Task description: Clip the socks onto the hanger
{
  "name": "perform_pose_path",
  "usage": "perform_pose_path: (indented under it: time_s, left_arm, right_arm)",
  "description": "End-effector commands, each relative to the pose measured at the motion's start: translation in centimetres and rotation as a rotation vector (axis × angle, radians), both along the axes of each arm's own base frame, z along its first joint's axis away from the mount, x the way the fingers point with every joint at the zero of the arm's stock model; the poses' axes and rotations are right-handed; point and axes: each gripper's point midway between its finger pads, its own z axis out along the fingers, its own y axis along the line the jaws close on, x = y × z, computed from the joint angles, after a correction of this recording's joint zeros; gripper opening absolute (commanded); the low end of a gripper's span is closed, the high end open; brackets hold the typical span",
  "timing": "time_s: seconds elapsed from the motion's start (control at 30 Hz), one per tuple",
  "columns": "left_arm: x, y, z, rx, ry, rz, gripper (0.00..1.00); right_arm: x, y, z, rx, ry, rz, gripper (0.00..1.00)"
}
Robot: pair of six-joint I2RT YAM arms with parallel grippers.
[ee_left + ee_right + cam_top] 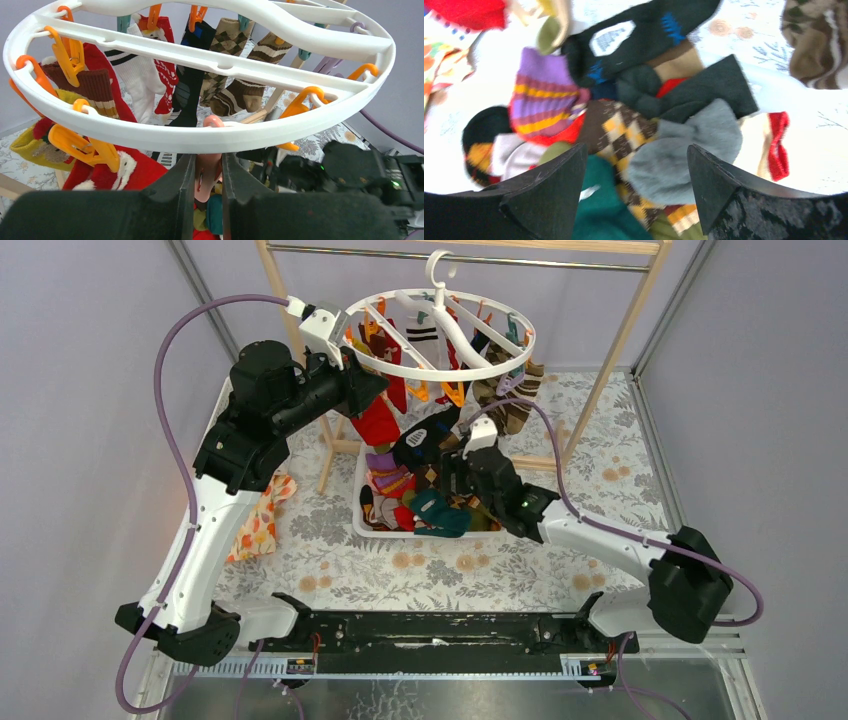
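The white oval hanger (440, 335) hangs by its hook from the rail, with orange clips and several socks (150, 80) clipped on: white, red, black, argyle, striped brown. A red Santa sock (107, 172) hangs at its near left. My left gripper (372, 388) is at the ring's near-left rim (200, 137); in the left wrist view the gripper (208, 160) is shut on a pink clip (210, 172) just under the rim. My right gripper (440, 462) hovers open over the loose sock pile (420, 502). In the right wrist view the gripper (636, 146) has a grey sock (684, 150), an argyle sock (621, 132) and a teal sock (604, 200) between its jaws, untouched.
The loose socks lie in a white basket (362, 525) under the hanger. The wooden-framed rail (612, 345) stands at the back. An orange-flowered cloth (262, 520) lies left of the basket. The right arm's body (360, 170) sits close below the hanger's right side.
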Motion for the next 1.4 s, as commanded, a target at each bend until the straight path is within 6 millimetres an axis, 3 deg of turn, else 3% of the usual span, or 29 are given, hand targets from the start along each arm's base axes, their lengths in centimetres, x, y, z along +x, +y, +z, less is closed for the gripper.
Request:
perform_pose_path:
  time_s: [0.0, 0.17, 0.33, 0.57, 0.77, 1.0, 1.23, 1.37]
  left_arm:
    - [-0.1, 0.5, 0.9, -0.006, -0.03, 0.01, 0.0]
    - [-0.5, 0.6, 0.9, -0.008, -0.034, 0.006, 0.0]
    - [-0.7, 0.6, 0.9, -0.006, -0.035, -0.002, 0.0]
    - [-0.9, 0.4, 1.2, -0.031, -0.037, -0.012, 0.0]
    - [-1.0, 0.7, 1.0, -0.022, -0.036, -0.003, 0.0]
    - [-1.0, 0.5, 0.5, -0.016, -0.026, -0.011, 0.0]
    - [-0.9, 0.4, 0.4, -0.013, -0.028, -0.017, 0.0]
    - [-1.0, 0.4, 0.5, -0.014, -0.03, -0.02, 0.0]
  right_arm:
    - [-1.5, 0.6, 3.0, -0.06, -0.044, 0.013, 0.8]
    - [-3.3, -1.4, 0.4, -0.021, 0.115, -0.1, 0.74]
    - [-4.7, -1.1, -3.3, -0.043, 0.234, -0.08, 0.72]
    - [-2.8, -1.6, -6.8, -0.08, 0.318, -0.096, 0.74]
    - [-2.0, -2.2, -8.6, -0.094, 0.337, -0.101, 0.62]
    - [-1.6, -0.4, -6.9, 0.012, 0.293, -0.049, 0.38]
    - [-1.1, 0.6, -0.1, 0.108, 0.161, 0.016, 0.05]
    - [-1.4, 1.4, 3.7, 0.161, 0.107, 0.082, 0.02]
